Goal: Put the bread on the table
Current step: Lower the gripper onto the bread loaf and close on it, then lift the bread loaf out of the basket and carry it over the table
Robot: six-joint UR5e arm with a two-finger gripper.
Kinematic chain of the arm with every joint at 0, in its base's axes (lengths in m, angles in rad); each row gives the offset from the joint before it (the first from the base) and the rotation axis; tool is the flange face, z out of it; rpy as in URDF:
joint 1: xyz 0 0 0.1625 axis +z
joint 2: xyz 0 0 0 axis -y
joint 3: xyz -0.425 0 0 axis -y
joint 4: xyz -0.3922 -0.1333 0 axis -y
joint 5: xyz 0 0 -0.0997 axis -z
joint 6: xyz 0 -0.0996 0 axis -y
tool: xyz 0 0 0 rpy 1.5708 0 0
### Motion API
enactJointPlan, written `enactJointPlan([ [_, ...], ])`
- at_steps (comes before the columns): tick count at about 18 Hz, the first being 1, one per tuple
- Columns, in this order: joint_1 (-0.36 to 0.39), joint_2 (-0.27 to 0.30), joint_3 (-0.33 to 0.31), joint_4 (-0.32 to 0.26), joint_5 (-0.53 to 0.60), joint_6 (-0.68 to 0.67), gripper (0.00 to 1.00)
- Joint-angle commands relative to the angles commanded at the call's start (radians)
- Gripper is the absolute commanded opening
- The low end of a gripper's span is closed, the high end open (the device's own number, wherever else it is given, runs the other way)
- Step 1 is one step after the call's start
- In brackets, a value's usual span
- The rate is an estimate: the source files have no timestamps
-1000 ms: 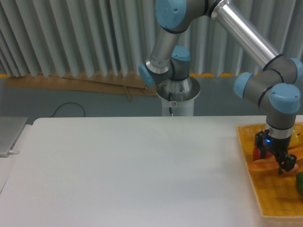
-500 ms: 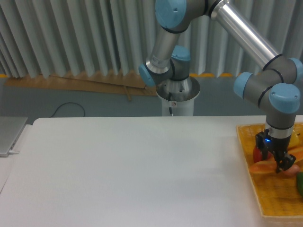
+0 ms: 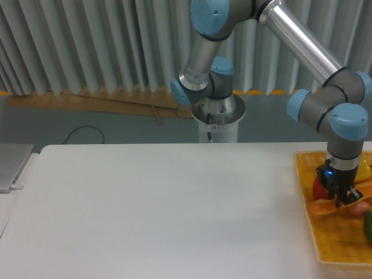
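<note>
The bread (image 3: pixel 323 206) is an orange-tan slim loaf over the yellow woven basket (image 3: pixel 337 247) at the right edge of the white table (image 3: pixel 168 203). It is tilted, with its right end higher. My gripper (image 3: pixel 344 200) points down and is shut on the bread near its middle, holding it just above the basket floor. The gripper hides part of the loaf.
A red pepper (image 3: pixel 317 189) lies in the basket just left of the gripper, a yellow pepper (image 3: pixel 365 170) behind it and a green vegetable (image 3: pixel 368 228) at the right edge. A grey laptop (image 3: pixel 11 165) sits at the table's left edge. The arm's base (image 3: pixel 218 119) stands behind the table.
The gripper has closed with the bread in it. The loaf has tilted, right end up.
</note>
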Motion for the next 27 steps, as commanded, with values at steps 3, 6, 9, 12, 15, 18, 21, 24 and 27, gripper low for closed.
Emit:
enactJointPlan([
  [3, 0.0, 0.002, 0.005, -0.005, 0.003, -0.014, 0.29],
  [6, 0.0, 0.017, 0.002, -0.011, 0.003, -0.011, 0.3],
  [9, 0.002, 0.035, 0.0, -0.02, 0.003, -0.012, 0.3],
  [12, -0.002, 0.044, 0.0, -0.034, 0.003, -0.015, 0.3],
  [15, -0.014, 0.055, 0.0, -0.038, -0.008, -0.047, 0.3],
  [18, -0.029, 0.08, 0.009, -0.086, -0.02, -0.057, 0.3],
  [21, -0.031, 0.101, 0.012, -0.126, -0.04, -0.058, 0.31],
  [24, -0.034, 0.114, 0.012, -0.15, -0.04, -0.061, 0.31],
  [27, -0.046, 0.121, 0.012, -0.166, -0.04, -0.083, 0.31],
])
